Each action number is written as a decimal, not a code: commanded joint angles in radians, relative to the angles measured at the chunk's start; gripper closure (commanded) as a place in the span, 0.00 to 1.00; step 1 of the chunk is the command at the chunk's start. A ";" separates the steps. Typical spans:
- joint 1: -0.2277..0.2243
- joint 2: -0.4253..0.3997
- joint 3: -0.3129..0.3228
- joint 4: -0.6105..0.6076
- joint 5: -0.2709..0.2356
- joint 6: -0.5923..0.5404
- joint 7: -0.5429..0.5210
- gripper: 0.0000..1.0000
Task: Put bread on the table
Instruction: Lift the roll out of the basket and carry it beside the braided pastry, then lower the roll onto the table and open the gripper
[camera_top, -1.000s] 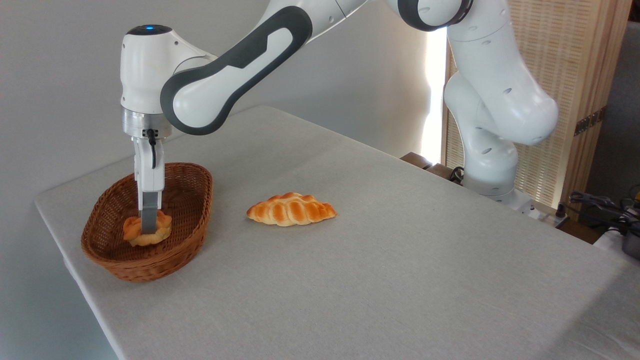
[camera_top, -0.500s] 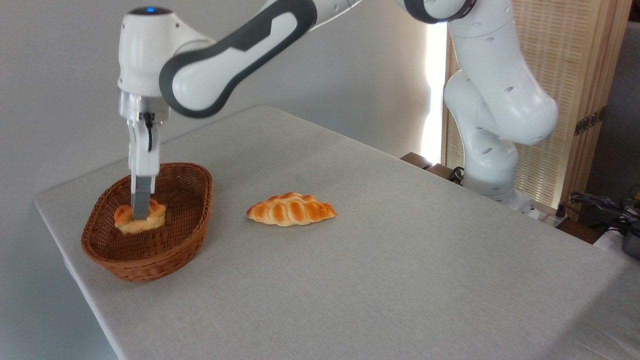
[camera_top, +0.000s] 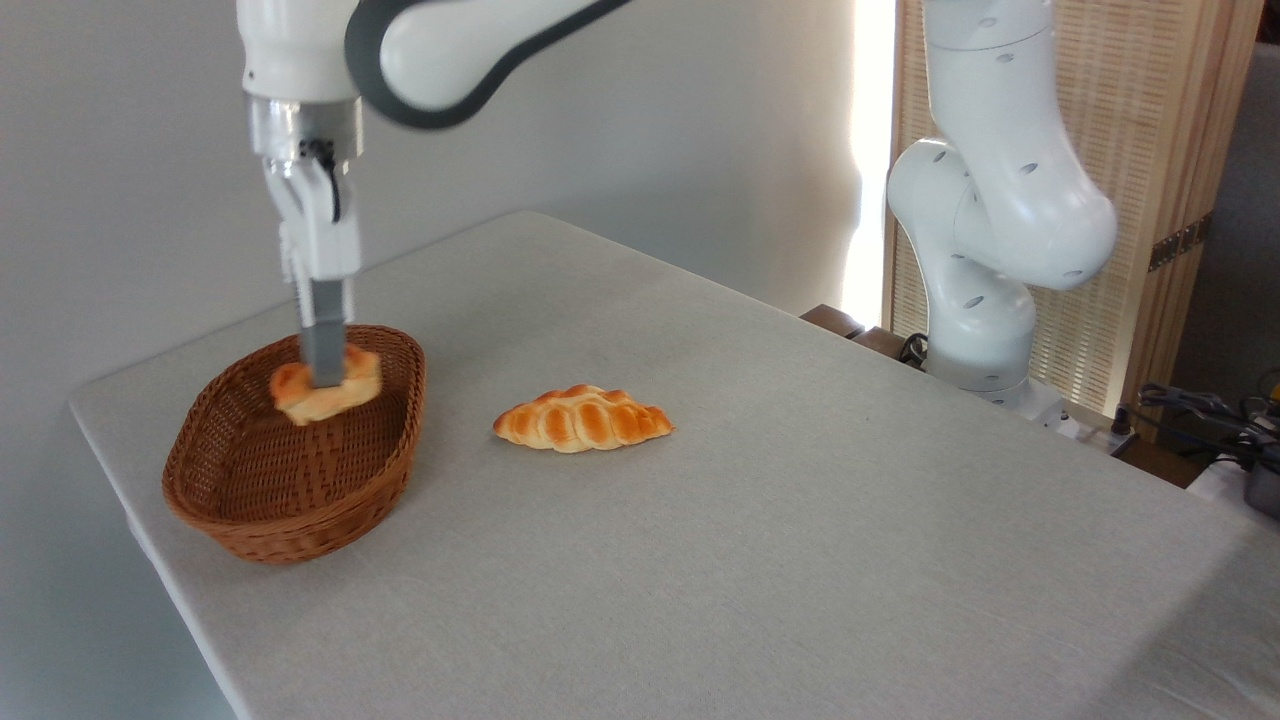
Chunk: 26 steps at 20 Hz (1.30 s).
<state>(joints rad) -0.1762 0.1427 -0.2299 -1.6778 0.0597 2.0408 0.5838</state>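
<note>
Gripper (camera_top: 323, 378) clamped on the bun (camera_top: 326, 390), fingers narrow around its middle, pointing straight down. Bun hangs in the air above the basket (camera_top: 290, 510), about rim height, clear of the floor. Best to lift a bit more to clear the rim, carry right, set down on bare table (camera_top: 800, 520) away from the loaf (camera_top: 582, 419), keep grip steady.
</note>
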 joint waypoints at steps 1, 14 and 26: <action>-0.006 -0.071 0.064 -0.025 -0.024 -0.143 0.180 0.55; -0.014 -0.097 0.135 -0.247 0.012 -0.173 0.435 0.00; -0.014 -0.092 0.135 -0.243 0.075 -0.149 0.432 0.00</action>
<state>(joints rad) -0.1803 0.0641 -0.1080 -1.9112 0.1238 1.8783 0.9999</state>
